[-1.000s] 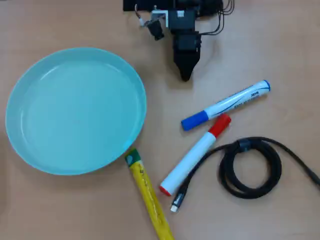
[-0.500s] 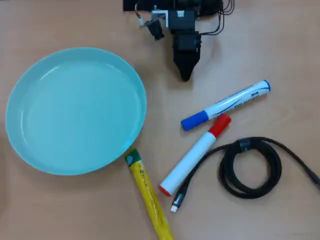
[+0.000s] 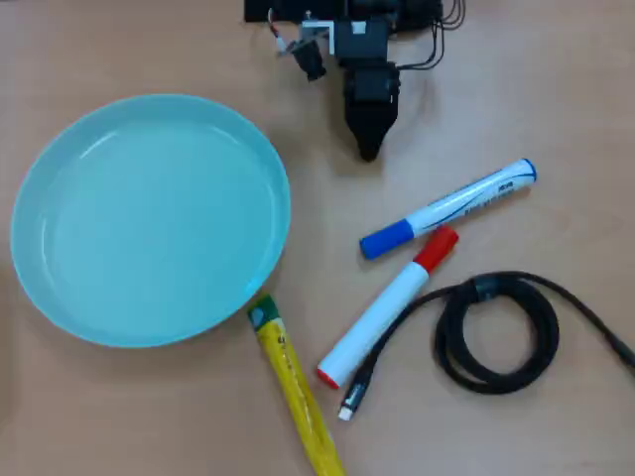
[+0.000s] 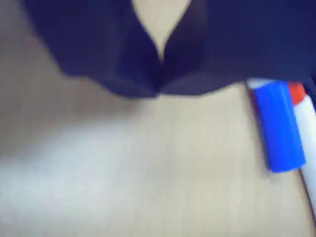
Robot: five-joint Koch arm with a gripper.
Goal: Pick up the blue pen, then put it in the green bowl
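In the overhead view the gripper (image 3: 369,149) hung at twelve o'clock, jaws pressed together on nothing. The blue pen (image 3: 448,208) lay at three o'clock beside the red-capped marker (image 3: 387,305), well apart from the green bowl (image 3: 40,288) at nine.

The blue pen (image 3: 448,208) is seen lying flat on the table in the overhead view. It is thin and white, with a blue cap at its lower left end and a blue tip at its upper right end. The green bowl (image 3: 60,297) is big, round, shallow and empty. It is set well apart, at the left.
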